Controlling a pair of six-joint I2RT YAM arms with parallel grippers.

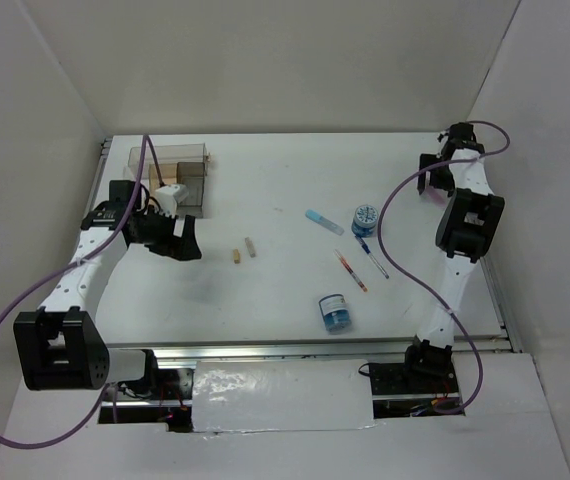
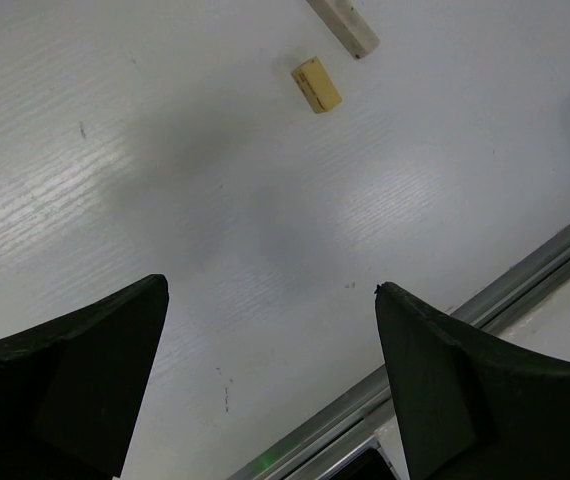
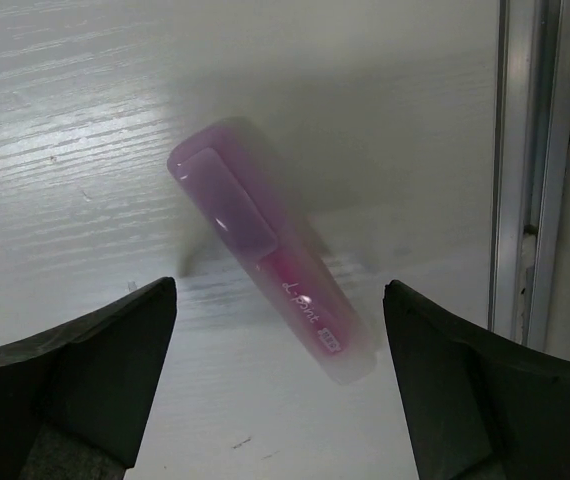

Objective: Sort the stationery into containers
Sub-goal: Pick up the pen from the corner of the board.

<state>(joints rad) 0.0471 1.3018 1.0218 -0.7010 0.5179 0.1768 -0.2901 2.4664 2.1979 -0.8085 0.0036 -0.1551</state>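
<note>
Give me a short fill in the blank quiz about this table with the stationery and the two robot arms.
1. The marker under the right hand is coloured ____.
2. The left hand and the right hand both stand ____.
3. The round blue tubs in view number ____.
4. The organiser sits nearest the ____ hand.
Missing words: pink; open; two; left.

Two each: pens point(image 1: 350, 270), stubs point(image 1: 236, 256), tubs point(image 1: 335, 313), bars point(image 1: 323, 221); one organiser point(image 1: 170, 165)
</note>
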